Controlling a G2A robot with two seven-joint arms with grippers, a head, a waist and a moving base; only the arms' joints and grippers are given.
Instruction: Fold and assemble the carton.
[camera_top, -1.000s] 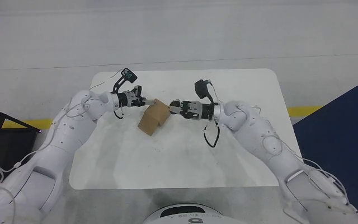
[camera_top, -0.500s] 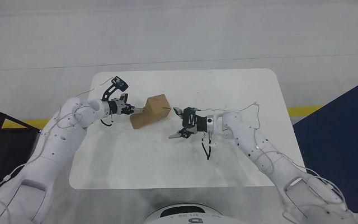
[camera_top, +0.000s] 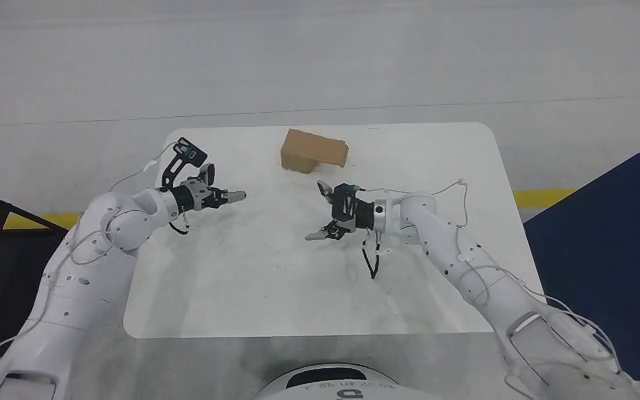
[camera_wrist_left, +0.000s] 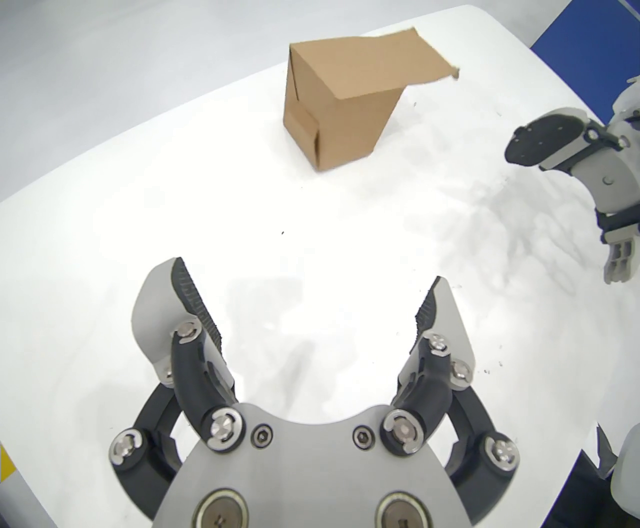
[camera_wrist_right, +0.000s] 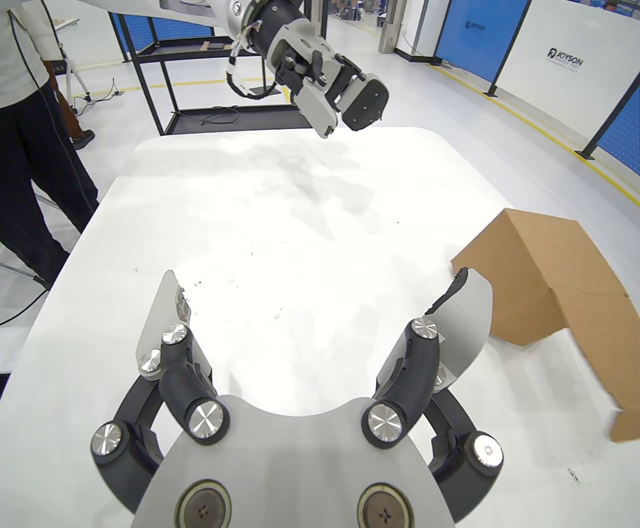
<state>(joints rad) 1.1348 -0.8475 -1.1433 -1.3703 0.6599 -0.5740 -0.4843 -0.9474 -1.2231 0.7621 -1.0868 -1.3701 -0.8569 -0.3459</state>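
Now | brown cardboard carton (camera_top: 314, 151), boxy, flap loose | left gripper (camera_wrist_left: 307, 285) spread, empty | right gripper (camera_wrist_right: 315, 277) spread, empty

A white table (camera_top: 300, 285) stands near a black metal rack (camera_wrist_right: 200, 47) and blue panels (camera_wrist_right: 465, 40).

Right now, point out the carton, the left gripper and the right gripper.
carton (camera_top: 314, 149), top view, on its upper brown face.
left gripper (camera_wrist_left: 307, 272), left wrist view, midway between its open fingertips.
right gripper (camera_wrist_right: 317, 274), right wrist view, midway between its open fingertips.
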